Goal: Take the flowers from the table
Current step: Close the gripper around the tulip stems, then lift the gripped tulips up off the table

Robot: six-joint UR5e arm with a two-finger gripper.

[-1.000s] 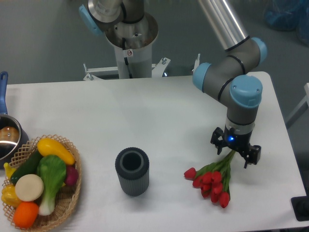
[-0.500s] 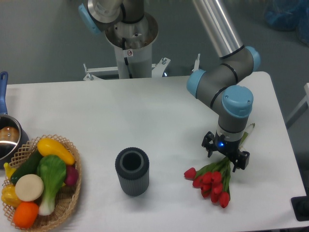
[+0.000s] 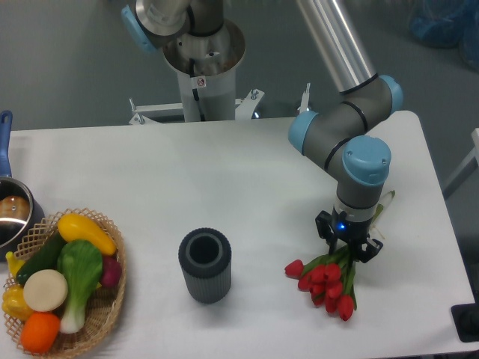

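Camera view: the flowers [image 3: 328,280] are laid near the right front of the table [image 3: 247,172], their stems between the half-open jaws of the gripper [image 3: 346,247]. A dark cup [image 3: 205,265] is stood well apart to their left, and a wicker basket [image 3: 105,310] of toy vegetables is placed at the far left.
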